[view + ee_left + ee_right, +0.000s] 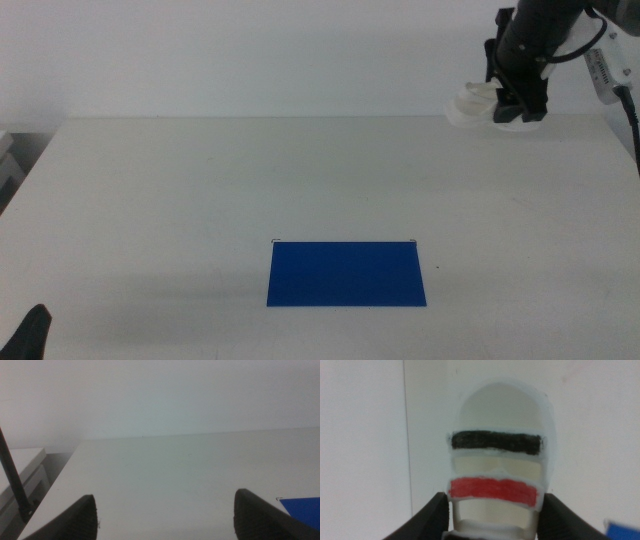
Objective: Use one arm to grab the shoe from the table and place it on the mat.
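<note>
There is one big bench (200, 200), off-white and plain. It is the biggest thing here.

There are two arms. One arm (545, 30) comes in from the right side, up at the far right corner of the bench. It is black. The other arm waits raised at the near left corner, and only the dark tip of its left hand (30, 335) shows in the middle view.

There is one mat (346, 273). It is flat and deep blue, and it lies near the front middle of the bench. Nothing lies on it.

There is one shoe (496, 467). It is small and white, with one black strap and one red strap across it. The right hand (495, 517) has its two dark jaws closed on the sides of the shoe, one jaw on each side. The shoe is at the far right of the bench, well apart from the mat.

The left hand has its two jaws spread wide apart. It holds nothing.
</note>
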Tool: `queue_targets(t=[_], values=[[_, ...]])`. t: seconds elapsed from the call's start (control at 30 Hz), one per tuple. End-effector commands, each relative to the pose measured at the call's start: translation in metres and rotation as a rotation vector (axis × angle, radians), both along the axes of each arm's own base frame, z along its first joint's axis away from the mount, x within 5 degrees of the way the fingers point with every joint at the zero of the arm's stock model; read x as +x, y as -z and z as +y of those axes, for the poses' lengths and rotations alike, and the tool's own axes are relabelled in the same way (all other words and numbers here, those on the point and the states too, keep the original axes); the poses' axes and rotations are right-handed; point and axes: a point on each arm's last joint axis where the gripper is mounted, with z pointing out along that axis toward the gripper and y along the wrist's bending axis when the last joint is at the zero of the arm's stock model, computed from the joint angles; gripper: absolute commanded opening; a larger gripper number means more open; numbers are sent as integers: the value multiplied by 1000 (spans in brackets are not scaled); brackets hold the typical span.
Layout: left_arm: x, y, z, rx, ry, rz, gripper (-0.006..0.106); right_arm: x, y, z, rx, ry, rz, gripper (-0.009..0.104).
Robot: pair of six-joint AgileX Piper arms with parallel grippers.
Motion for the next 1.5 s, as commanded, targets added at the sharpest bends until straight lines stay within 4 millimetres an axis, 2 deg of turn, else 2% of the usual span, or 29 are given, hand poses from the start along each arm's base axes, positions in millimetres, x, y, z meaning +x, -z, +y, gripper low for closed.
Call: queue_targets(t=[0.0, 0.13, 0.4, 0.77, 0.9, 1.1, 1.27, 1.47], values=[[-1, -6, 0, -18, -1, -87, 94, -34, -46, 8, 4, 18, -58, -3], [-1, -6, 0, -18, -1, -87, 94, -52, -51, 38, 43, 6, -60, -3], [-1, -6, 0, -18, -1, -87, 94, -82, -45, 114, 80, -34, -54, -3], [-1, -6, 0, -18, -1, -87, 94, -113, -8, 190, 87, -210, 60, -3], [-1, -6, 0, -18, -1, -87, 94, -120, 3, 204, 70, -241, 83, -3], [-1, -6, 0, -18, -1, -87, 94, -122, 13, 204, 25, -282, 103, -3], [-1, -6, 0, -18, -1, -87, 94, -117, 13, 199, -143, -514, 54, -3], [-1, -6, 0, -18, -1, -87, 94, -113, 12, 195, -395, -914, 14, -3]])
